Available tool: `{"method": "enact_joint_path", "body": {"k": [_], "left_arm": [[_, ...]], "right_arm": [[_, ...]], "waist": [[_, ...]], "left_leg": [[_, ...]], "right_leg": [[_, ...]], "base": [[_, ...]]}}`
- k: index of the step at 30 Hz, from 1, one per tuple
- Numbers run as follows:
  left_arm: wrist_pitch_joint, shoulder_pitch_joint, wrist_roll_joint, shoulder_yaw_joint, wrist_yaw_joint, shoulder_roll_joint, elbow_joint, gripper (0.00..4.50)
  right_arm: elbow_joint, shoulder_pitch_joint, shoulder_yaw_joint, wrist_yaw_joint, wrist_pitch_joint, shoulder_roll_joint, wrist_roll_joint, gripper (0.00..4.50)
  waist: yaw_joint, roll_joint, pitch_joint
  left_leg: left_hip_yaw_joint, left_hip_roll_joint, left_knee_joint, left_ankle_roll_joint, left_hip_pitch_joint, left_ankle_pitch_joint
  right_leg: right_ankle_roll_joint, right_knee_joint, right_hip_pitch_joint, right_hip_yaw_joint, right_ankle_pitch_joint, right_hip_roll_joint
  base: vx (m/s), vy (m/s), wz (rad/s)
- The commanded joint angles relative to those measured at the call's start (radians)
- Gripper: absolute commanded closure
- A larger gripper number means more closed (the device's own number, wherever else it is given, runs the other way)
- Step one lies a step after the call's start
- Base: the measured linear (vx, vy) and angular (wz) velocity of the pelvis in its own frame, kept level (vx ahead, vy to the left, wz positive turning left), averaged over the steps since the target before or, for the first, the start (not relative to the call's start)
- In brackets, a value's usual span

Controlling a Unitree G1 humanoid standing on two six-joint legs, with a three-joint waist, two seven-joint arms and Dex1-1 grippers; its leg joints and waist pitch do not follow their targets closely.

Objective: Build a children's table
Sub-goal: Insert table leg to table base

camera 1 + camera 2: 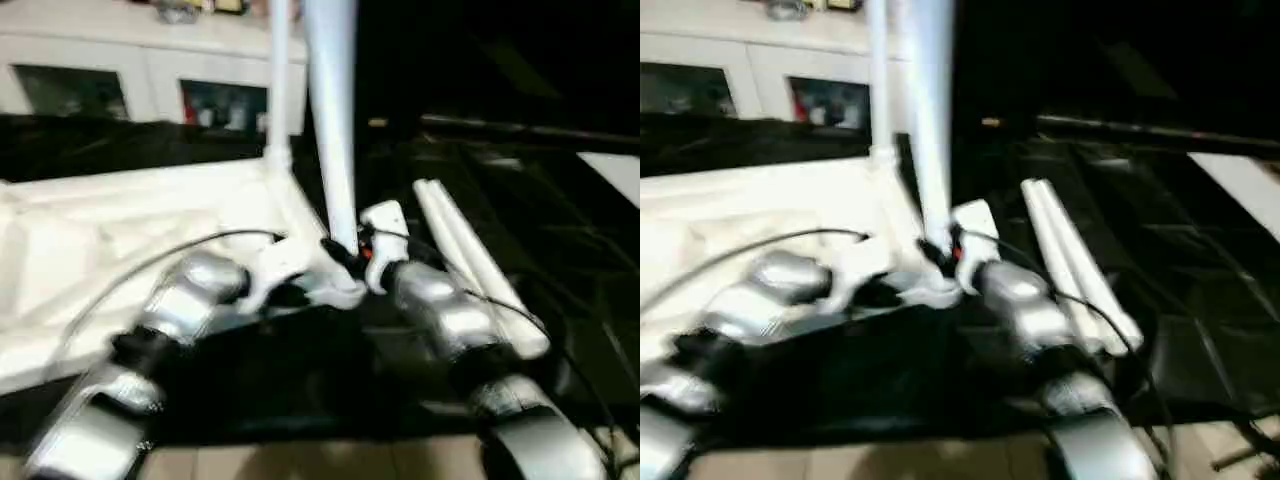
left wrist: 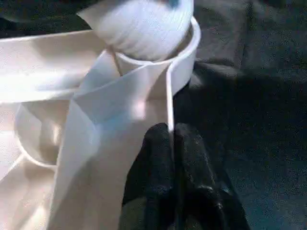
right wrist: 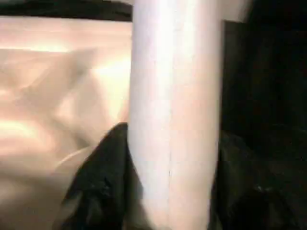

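The children's table top lies upside down on the left, white and rimmed. One white leg stands upright in its far corner. A second leg stands upright at the near right corner socket, its lower end sitting in the socket ring. My right gripper is shut on this leg low down, with a black finger on each side of the tube. My left gripper is shut, its fingertips together against the top's rim just beside that socket.
Two loose white legs lie side by side on the black-covered work table, to the right of my right forearm. A white cabinet runs along the back. A strip of floor lies at the near edge.
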State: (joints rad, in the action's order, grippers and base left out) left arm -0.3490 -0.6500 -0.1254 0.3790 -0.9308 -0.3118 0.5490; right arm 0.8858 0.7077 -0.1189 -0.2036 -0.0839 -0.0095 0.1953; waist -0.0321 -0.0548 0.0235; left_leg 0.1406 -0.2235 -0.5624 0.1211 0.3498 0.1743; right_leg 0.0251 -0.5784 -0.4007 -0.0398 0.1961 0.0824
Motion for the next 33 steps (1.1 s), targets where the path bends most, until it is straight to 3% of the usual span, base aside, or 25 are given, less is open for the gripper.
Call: {"method": "enact_joint_path", "body": {"k": [1, 2, 4, 5, 6, 10, 13, 15, 16, 17, 18, 19, 20, 21, 22, 23, 24, 25, 26, 28, 30, 31, 33], "left_arm": [[-0.093, -0.015, -0.035, 0.0, 0.062, 0.013, -0.011, 4.5], [-0.125, -0.019, -0.032, -0.012, 0.101, 0.039, -0.025, 4.5], [-0.131, -0.019, -0.031, -0.015, 0.112, 0.045, -0.027, 4.5], [-0.111, -0.027, -0.039, -0.02, 0.137, 0.047, -0.004, 4.5], [-0.092, -0.033, -0.045, -0.024, 0.156, 0.046, 0.019, 4.5], [-0.027, -0.018, -0.067, -0.021, 0.181, 0.022, 0.026, 4.5], [0.039, 0.004, -0.074, -0.006, 0.163, -0.004, -0.003, 4.5], [0.071, 0.029, -0.058, -0.007, 0.138, -0.02, -0.047, 4.5], [0.067, 0.041, -0.036, -0.027, 0.135, -0.02, -0.074, 4.5], [0.067, 0.041, -0.036, -0.027, 0.135, -0.02, -0.074, 4.21], [0.054, 0.067, 0.062, -0.094, 0.081, -0.018, -0.143, 4.21], [0.052, 0.068, 0.065, -0.097, 0.08, -0.018, -0.145, 4.04], [0.039, 0.087, 0.153, -0.152, 0.016, -0.025, -0.202, 3.92], [0.05, 0.096, 0.19, -0.168, -0.018, -0.031, -0.225, 3.89], [0.039, 0.096, 0.253, -0.21, -0.061, -0.037, -0.243, 3.85], [0.024, 0.095, 0.308, -0.245, -0.093, -0.045, -0.256, 3.79], [0.014, 0.091, 0.333, -0.263, -0.108, -0.049, -0.256, 3.71], [-0.007, 0.081, 0.368, -0.292, -0.126, -0.056, -0.252, 3.71], [-0.031, 0.07, 0.404, -0.319, -0.146, -0.06, -0.247, 3.58], [-0.115, 0.028, 0.523, -0.416, -0.184, -0.047, -0.245, 3.4], [-0.138, -0.001, 0.559, -0.458, -0.148, -0.021, -0.235, 3.26], [-0.162, -0.052, 0.612, -0.517, -0.075, 0.029, -0.213, 3.15], [-0.184, -0.085, 0.641, -0.546, -0.027, 0.059, -0.194, 3.06]], "right_arm": [[0.157, -0.021, 0.06, 0.168, -0.016, -0.037, -0.049, 2.62], [0.179, -0.004, 0.064, 0.205, 0.001, -0.018, -0.051, 2.62], [0.184, 0.001, 0.065, 0.214, 0.007, -0.014, -0.05, 2.62], [0.179, 0.005, 0.073, 0.218, 0.025, -0.002, -0.042, 2.62], [0.173, 0.006, 0.077, 0.214, 0.036, 0.005, -0.037, 2.62], [0.145, 0.013, 0.094, 0.128, 0.124, 0.012, -0.014, 2.62], [0.091, 0.005, 0.106, 0.056, 0.158, 0.006, 0.011, 2.62], [0.004, -0.011, 0.114, -0.031, 0.185, -0.004, 0.049, 2.62], [-0.055, -0.022, 0.122, -0.071, 0.181, -0.011, 0.076, 2.62], [-0.055, -0.022, 0.122, -0.071, 0.181, -0.011, 0.076, 2.62], [-0.181, -0.047, 0.129, -0.16, 0.167, -0.037, 0.123, 2.62], [-0.184, -0.047, 0.129, -0.162, 0.166, -0.038, 0.124, 2.62], [-0.264, -0.061, 0.128, -0.222, 0.14, -0.061, 0.15, 2.62], [-0.29, -0.066, 0.129, -0.247, 0.126, -0.069, 0.16, 2.62], [-0.332, -0.073, 0.124, -0.286, 0.091, -0.085, 0.179, 2.62], [-0.371, -0.081, 0.123, -0.324, 0.058, -0.099, 0.196, 2.62], [-0.389, -0.085, 0.122, -0.343, 0.04, -0.106, 0.207, 2.62], [-0.418, -0.093, 0.119, -0.373, 0.006, -0.118, 0.225, 2.62], [-0.438, -0.099, 0.114, -0.399, -0.021, -0.13, 0.236, 2.62], [-0.504, -0.129, 0.091, -0.474, -0.099, -0.169, 0.27, 2.62], [-0.53, -0.142, 0.084, -0.503, -0.132, -0.181, 0.29, 2.62], [-0.577, -0.165, 0.07, -0.54, -0.189, -0.197, 0.327, 2.62], [-0.606, -0.178, 0.06, -0.557, -0.213, -0.204, 0.344, 2.62]], "waist": [[0.006, 0.022, -0.026], [0.005, 0.018, -0.026], [0.002, 0.02, -0.028], [0.002, 0.011, -0.029], [0.0, 0.019, -0.029], [-0.004, 0.008, -0.035], [-0.006, 0.008, -0.037], [-0.008, 0.01, -0.043], [-0.008, 0.009, -0.049], [-0.008, 0.008, -0.052], [-0.009, 0.015, -0.056], [-0.01, 0.01, -0.055], [-0.015, 0.007, -0.064], [-0.015, 0.009, -0.067], [-0.013, 0.003, -0.067], [-0.017, 0.007, -0.064], [-0.017, 0.007, -0.064], [-0.016, 0.005, -0.057], [-0.014, -0.005, -0.055], [-0.017, -0.002, -0.048], [-0.028, -0.003, -0.042], [-0.031, -0.004, -0.038], [-0.036, -0.009, -0.039]], "left_leg": [[0.007, 0.01, 0.081, 0.047, -0.023, 0.586], [0.007, 0.009, 0.084, 0.047, -0.014, 0.573], [0.01, 0.011, 0.083, 0.041, -0.011, 0.559], [0.011, 0.011, 0.084, 0.035, -0.004, 0.539], [0.01, 0.011, 0.085, 0.037, -0.003, 0.536], [0.021, 0.011, 0.082, 0.023, 0.001, 0.474], [0.023, 0.008, 0.081, 0.009, 0.008, 0.427], [0.027, 0.004, 0.079, 0.002, 0.01, 0.37], [0.03, 0.004, 0.075, -0.004, 0.015, 0.311], [0.032, 0.004, 0.073, -0.008, 0.017, 0.27], [0.036, 0.007, 0.064, -0.019, 0.018, 0.178], [0.038, 0.01, 0.061, -0.03, 0.021, 0.137], [0.037, 0.019, 0.049, -0.057, 0.027, 0.0], [0.038, 0.02, 0.045, -0.063, 0.028, -0.033], [0.043, 0.025, 0.038, -0.086, 0.023, -0.074], [0.045, 0.025, 0.038, -0.094, 0.023, -0.072], [0.045, 0.025, 0.038, -0.094, 0.023, -0.072], [0.047, 0.021, 0.043, -0.098, 0.02, -0.015], [0.049, 0.018, 0.044, -0.097, 0.019, 0.012], [0.051, 0.014, 0.05, -0.073, 0.015, 0.091], [0.053, 0.005, 0.053, -0.04, 0.01, 0.157], [0.054, 0.004, 0.056, -0.021, 0.008, 0.198], [0.053, 0.002, 0.055, -0.009, 0.006, 0.221]], "right_leg": [[-0.132, 0.088, 0.001, 0.007, 0.491, 0.029], [-0.121, 0.086, 0.009, 0.004, 0.487, 0.03], [-0.115, 0.087, 0.009, 0.006, 0.463, 0.031], [-0.115, 0.083, 0.014, 0.007, 0.449, 0.032], [-0.114, 0.083, 0.013, 0.008, 0.442, 0.032], [-0.135, 0.073, 0.016, 0.015, 0.347, 0.03], [-0.141, 0.069, 0.023, 0.016, 0.331, 0.033], [-0.156, 0.063, 0.025, 0.017, 0.27, 0.032], [-0.171, 0.053, 0.031, 0.018, 0.193, 0.03], [-0.182, 0.047, 0.036, 0.018, 0.137, 0.029], [-0.209, 0.034, 0.036, 0.019, 0.018, 0.025], [-0.221, 0.028, 0.044, 0.019, -0.05, 0.022], [-0.252, 0.008, 0.056, 0.019, -0.233, 0.016], [-0.262, 0.003, 0.056, 0.02, -0.285, 0.013], [-0.284, -0.001, 0.052, 0.02, -0.355, 0.005], [-0.298, -0.002, 0.052, 0.021, -0.368, 0.005], [-0.298, -0.002, 0.052, 0.021, -0.368, 0.005], [-0.303, 0.004, 0.048, 0.02, -0.296, 0.007], [-0.3, 0.007, 0.047, 0.02, -0.254, 0.009], [-0.287, 0.015, 0.044, 0.021, -0.116, 0.014], [-0.273, 0.023, 0.039, 0.021, -0.005, 0.018], [-0.258, 0.03, 0.036, 0.021, 0.063, 0.018], [-0.244, 0.03, 0.036, 0.021, 0.097, 0.018]], "base": [[0.0, 0.0, 0.0], [0.0, 0.0, 0.0], [0.0, 0.0, 0.0], [0.0, 0.0, 0.0], [0.0, 0.0, 0.0], [0.0, 0.0, 0.0], [0.0, 0.0, 0.0], [0.0, 0.0, 0.0], [0.0, 0.0, 0.0], [0.053, -0.028, 0.02], [0.06, -0.018, -0.01], [0.06, -0.018, -0.01], [0.059, -0.002, -0.07], [0.055, 0.001, -0.05], [0.055, 0.001, -0.05], [0.0, 0.0, 0.0], [0.0, 0.0, 0.0], [0.0, 0.0, 0.0], [0.0, 0.0, 0.0], [0.0, 0.0, 0.0], [0.0, 0.0, 0.0], [0.0, 0.0, 0.0], [0.0, 0.0, 0.0]]}}
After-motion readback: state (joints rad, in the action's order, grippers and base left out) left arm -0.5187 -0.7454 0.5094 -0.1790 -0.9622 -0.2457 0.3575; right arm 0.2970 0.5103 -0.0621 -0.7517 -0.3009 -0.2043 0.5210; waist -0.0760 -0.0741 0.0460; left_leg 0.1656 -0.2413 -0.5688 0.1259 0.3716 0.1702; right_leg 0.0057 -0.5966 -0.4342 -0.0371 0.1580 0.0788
